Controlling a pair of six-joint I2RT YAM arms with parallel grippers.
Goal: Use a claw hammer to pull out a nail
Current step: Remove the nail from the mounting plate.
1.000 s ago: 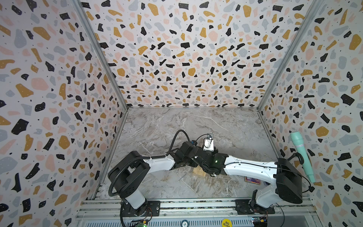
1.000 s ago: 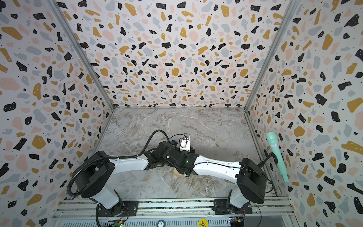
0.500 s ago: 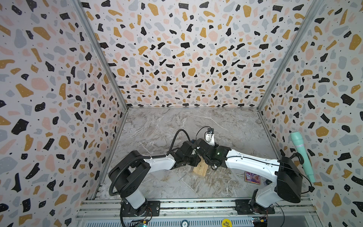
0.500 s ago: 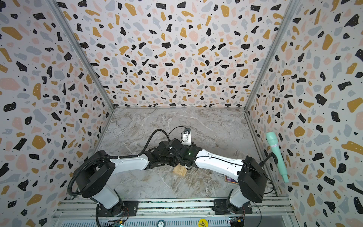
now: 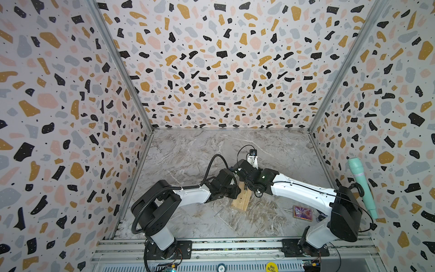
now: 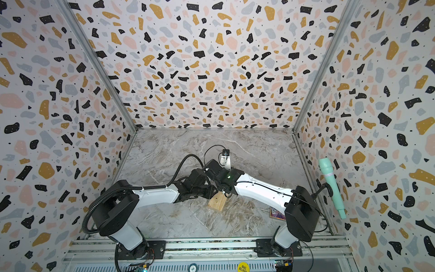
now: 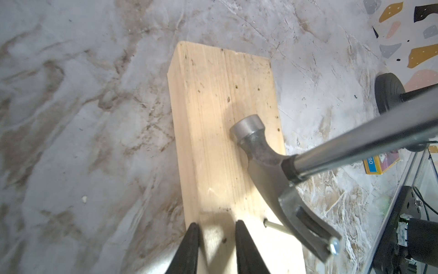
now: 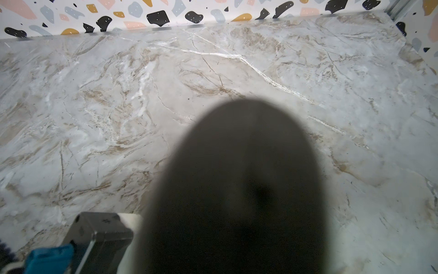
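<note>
The claw hammer [image 7: 260, 151] lies head-down on a pale wooden block [image 7: 213, 99], and its forked claw is hooked under the head of a nail [image 7: 276, 227]. The nail leans out of the block, most of its shank showing. The silvery shaft runs up to my right gripper [image 5: 247, 186], which is shut on the black handle [image 8: 237, 189]; that handle blots out the right wrist view. My left gripper [image 7: 216, 223] rests its fingertips [image 7: 193, 244] on the block beside the nail, jaws apart, nothing between them. In both top views the arms meet over the block [image 5: 241, 200] [image 6: 217, 202].
A colourful card [image 5: 302, 213] [image 6: 276, 214] lies on the marble floor near the right arm's base. A long mint-green cylinder [image 5: 361, 186] [image 6: 332, 188] hangs on the right wall. Terrazzo walls close in three sides, and a metal rail runs along the front.
My right wrist has turned and shifted slightly over the block, which was covered a second ago and now shows. My left gripper's jaws have narrowed slightly.
</note>
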